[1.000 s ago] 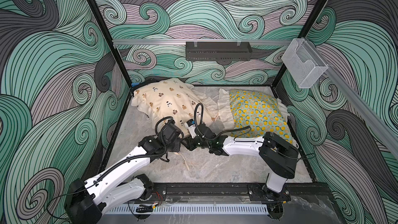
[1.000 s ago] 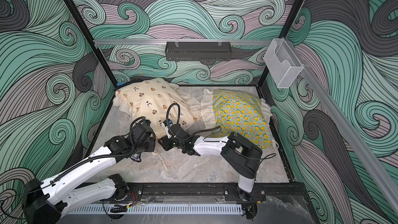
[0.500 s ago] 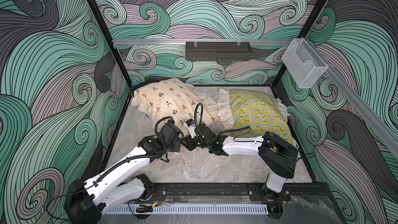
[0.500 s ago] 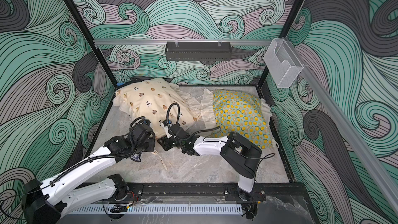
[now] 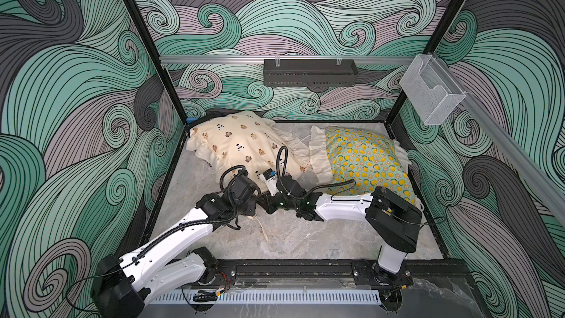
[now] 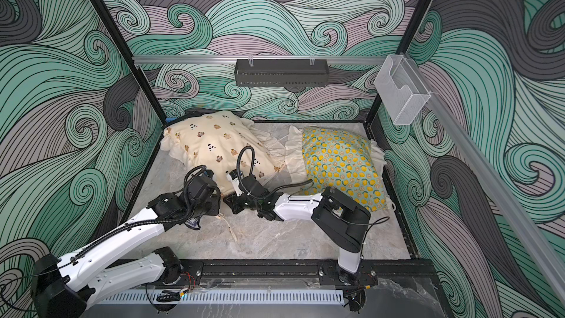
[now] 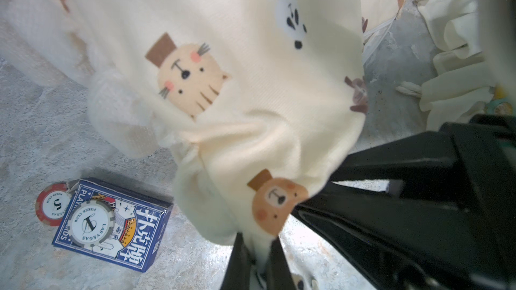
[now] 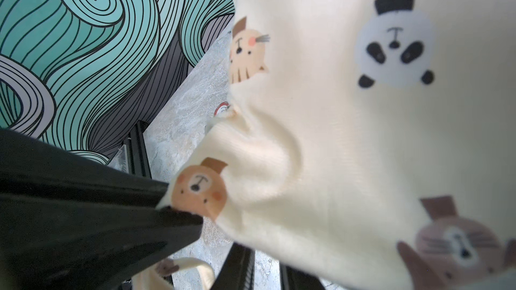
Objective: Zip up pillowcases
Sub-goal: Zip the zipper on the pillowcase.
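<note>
The two arms have hardly moved, but the right gripper (image 6: 228, 204) has been pulling its jaws in at the near corner of the bear pillow (image 5: 244, 145). I cannot tell if it has caught any cloth yet. The left gripper (image 7: 255, 252) is clenched tight on that same corner, right beside it, and holds the cloth up a little. I think the right one is trying to find the zip tab while the left one keeps the cloth pulled flat. No zip shows in any view, so the zipping looks like it has not started. The bear pillow lies at the back left, with its far end up by the left wall. The lemon pillow (image 5: 363, 160) lies at the right, close to the right wall, and nobody is touching it. Their frills meet in the middle. A blue card box (image 7: 111, 224) sits on the table just beside the bear pillow. The front of the table (image 5: 305, 240) is mostly bare, so there is room to pull the corner that way.
</note>
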`<state>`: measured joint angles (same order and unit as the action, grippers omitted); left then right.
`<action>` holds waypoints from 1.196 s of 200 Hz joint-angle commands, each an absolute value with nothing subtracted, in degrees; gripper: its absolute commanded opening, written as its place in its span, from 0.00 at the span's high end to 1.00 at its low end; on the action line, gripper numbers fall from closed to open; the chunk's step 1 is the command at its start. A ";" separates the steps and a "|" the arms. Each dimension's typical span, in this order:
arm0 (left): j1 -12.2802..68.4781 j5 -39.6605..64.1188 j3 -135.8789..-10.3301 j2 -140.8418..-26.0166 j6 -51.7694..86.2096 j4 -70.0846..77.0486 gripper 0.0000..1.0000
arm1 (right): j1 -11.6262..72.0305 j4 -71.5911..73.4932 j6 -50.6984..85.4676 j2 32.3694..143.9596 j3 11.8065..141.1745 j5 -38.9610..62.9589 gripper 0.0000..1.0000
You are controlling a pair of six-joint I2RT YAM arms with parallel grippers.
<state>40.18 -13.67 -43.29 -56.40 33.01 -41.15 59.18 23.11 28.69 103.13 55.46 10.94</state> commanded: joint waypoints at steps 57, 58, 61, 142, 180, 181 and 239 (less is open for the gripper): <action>39.84 -15.77 -44.04 -55.54 33.26 -40.83 1.00 | 58.70 23.30 28.67 101.24 54.43 8.90 0.94; 39.83 -15.75 -44.04 -55.50 33.24 -40.85 1.00 | 58.71 23.34 28.70 101.20 54.42 8.80 0.94; 39.89 -15.75 -44.06 -55.40 33.27 -40.81 1.00 | 58.67 23.37 28.69 101.05 54.37 8.96 0.94; 39.74 -17.49 -44.16 -53.81 34.10 -40.98 1.00 | 58.69 20.13 31.10 98.58 53.97 8.79 1.00; 39.58 -18.87 -44.68 -51.78 34.58 -41.09 1.00 | 58.75 15.86 32.29 98.19 55.28 8.70 1.00; 39.56 -18.84 -44.66 -51.73 34.61 -41.02 1.00 | 58.69 15.80 32.36 98.22 55.28 8.75 1.00; 38.87 -19.33 -45.00 -48.65 35.20 -41.55 1.00 | 58.68 13.62 33.31 97.41 55.26 8.64 1.00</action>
<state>39.81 -16.60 -43.29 -50.19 34.06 -41.15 59.13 16.45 32.27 99.44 54.63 9.43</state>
